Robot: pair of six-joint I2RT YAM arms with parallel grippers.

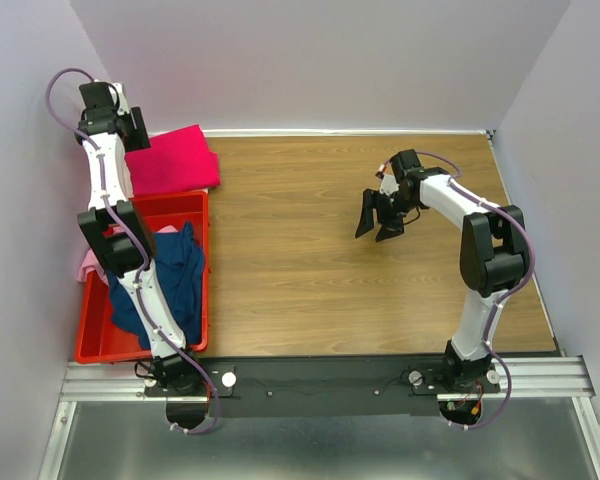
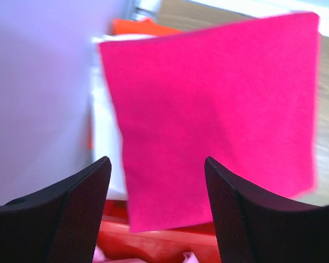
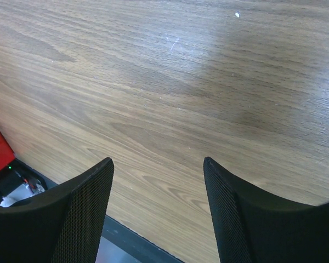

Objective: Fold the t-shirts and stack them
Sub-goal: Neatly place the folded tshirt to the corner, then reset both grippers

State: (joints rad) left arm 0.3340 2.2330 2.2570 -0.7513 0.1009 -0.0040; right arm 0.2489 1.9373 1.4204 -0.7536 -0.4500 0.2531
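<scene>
A folded magenta-pink t-shirt [image 1: 172, 160] [image 2: 219, 109] lies flat at the table's far left, its near edge over the rim of the red bin [image 1: 92, 338]. A strip of white cloth [image 2: 105, 137] shows under its left edge. My left gripper [image 1: 135, 127] [image 2: 156, 161] hovers open above that shirt's left side, holding nothing. A crumpled navy t-shirt [image 1: 175, 275] fills the bin, and pale pink cloth [image 1: 86, 265] peeks out at the bin's left side. My right gripper [image 1: 378, 222] [image 3: 158, 160] stands open over bare wood right of centre, with nothing between its fingers.
The wooden table [image 1: 310, 280] runs from the bin to the right wall. Purple walls close in the left, back and right. A black rail [image 1: 320, 372] at the near edge carries both arm bases. The left arm rises over the bin.
</scene>
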